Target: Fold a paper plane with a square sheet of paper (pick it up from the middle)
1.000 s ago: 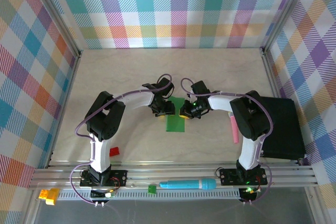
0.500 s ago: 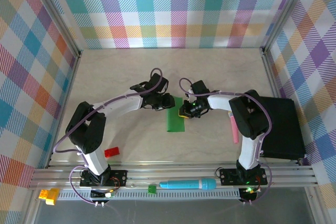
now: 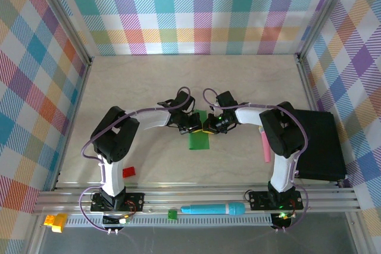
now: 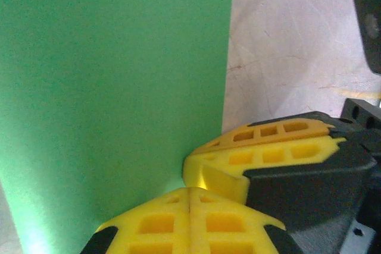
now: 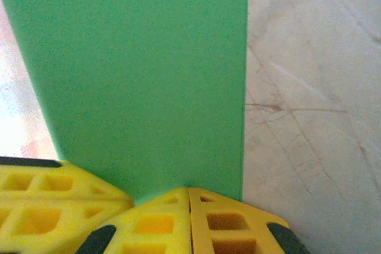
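Paper (image 3: 199,140), bright green and shaped like a narrow strip, lies flat on the table (image 3: 137,81). From the top you can see things the wrist cameras miss: a red block (image 3: 128,172) left of the paper, a pink stick (image 3: 265,146) right of it, and a teal marker (image 3: 212,209) on its near side. Up close, the left gripper (image 4: 189,199) has its yellow fingers squeezed tight together, with the tips at the paper's middle. The right gripper (image 5: 189,197) is squeezed closed the same way, just beside it. Whether any paper is pinched between the fingers is hard to make out. The left arm (image 3: 149,116) and right arm (image 3: 253,113) both bend at the elbow and reach in over the paper's middle.
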Robot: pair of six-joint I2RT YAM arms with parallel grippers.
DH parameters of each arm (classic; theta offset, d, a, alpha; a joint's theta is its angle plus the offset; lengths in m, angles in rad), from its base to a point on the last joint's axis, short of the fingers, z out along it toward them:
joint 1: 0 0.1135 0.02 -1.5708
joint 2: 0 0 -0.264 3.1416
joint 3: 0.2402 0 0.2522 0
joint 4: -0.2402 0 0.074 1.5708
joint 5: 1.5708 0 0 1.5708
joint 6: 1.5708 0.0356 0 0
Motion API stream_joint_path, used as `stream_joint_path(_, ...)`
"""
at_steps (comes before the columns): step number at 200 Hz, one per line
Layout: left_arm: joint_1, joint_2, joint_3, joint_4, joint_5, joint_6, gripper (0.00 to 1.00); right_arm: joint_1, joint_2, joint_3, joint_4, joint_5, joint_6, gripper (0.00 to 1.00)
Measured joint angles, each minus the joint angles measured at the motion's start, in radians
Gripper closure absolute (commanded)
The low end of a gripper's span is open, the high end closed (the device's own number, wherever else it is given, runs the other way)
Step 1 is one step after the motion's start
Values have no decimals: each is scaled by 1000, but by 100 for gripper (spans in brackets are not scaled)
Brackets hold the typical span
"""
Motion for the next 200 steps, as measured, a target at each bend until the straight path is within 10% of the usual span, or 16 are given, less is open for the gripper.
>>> stream_joint_path(200, 208, -98, -183, -4, 86, 106, 100, 0, 15, -13, 14, 1, -1, 93)
